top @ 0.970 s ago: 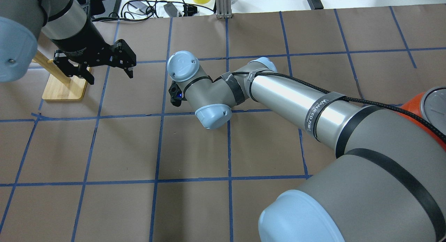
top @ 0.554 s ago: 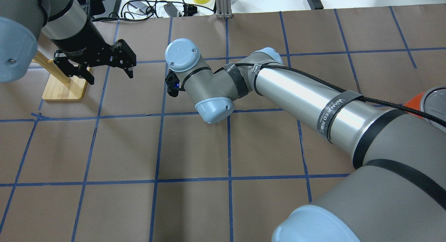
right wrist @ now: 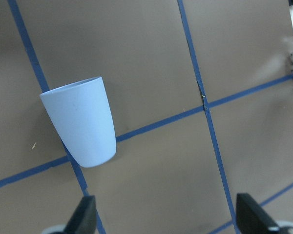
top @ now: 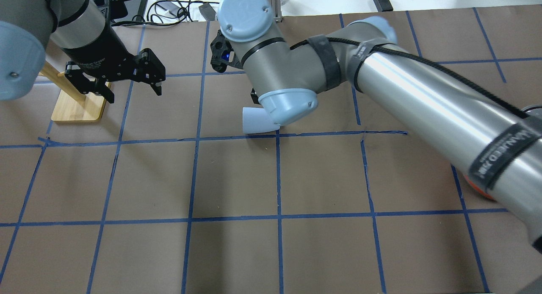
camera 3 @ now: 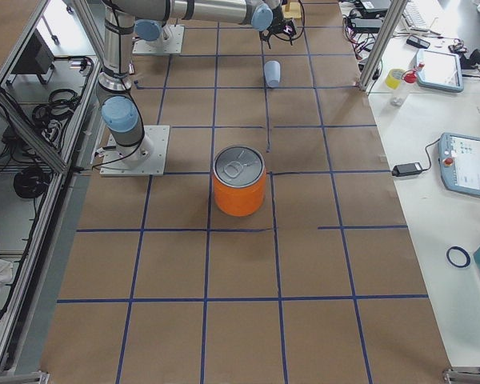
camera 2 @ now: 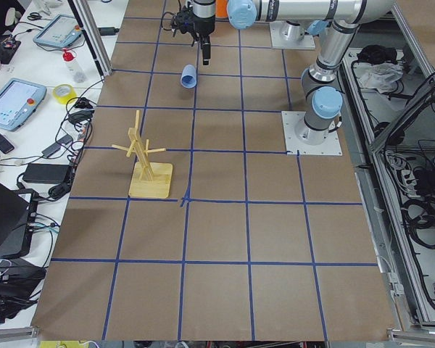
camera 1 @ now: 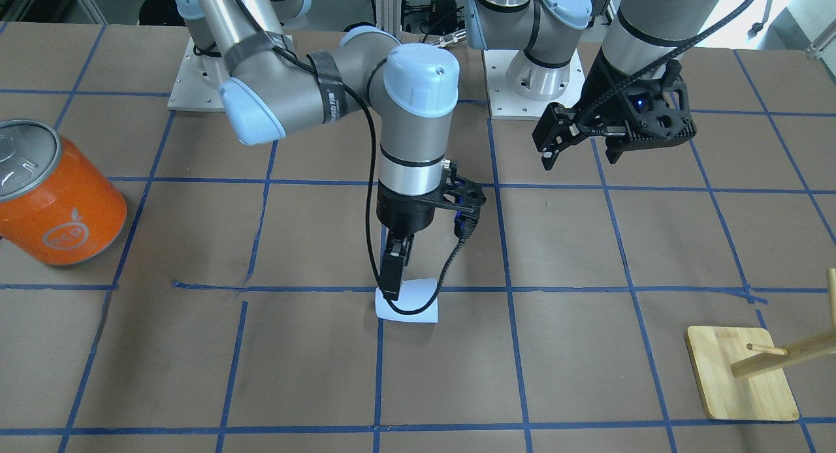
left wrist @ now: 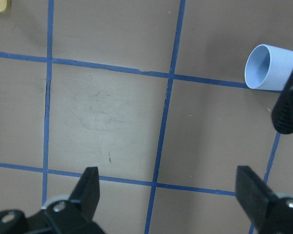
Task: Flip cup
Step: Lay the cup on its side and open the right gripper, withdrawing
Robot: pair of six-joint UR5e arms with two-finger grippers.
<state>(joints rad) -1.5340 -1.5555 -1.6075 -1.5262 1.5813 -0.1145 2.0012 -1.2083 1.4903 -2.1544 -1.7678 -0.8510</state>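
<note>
Smooth matt cup [right wrist: 80, 124], glossy can [camera 1: 59, 198], wooden stand [camera 1: 738, 374], paper-covered table [camera 1: 196, 374].

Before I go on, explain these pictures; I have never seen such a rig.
Two robot arms work at a brown table with a blue tape grid. Four fixed cameras look from overhead, the front and both ends; one rides on each wrist. On the table: a pale blue cup on its side, an orange can, a wooden rack. Each arm ends in a two-finger tool. The right tool hangs open near the cup, the left tool open farther off; neither holds anything.
</note>
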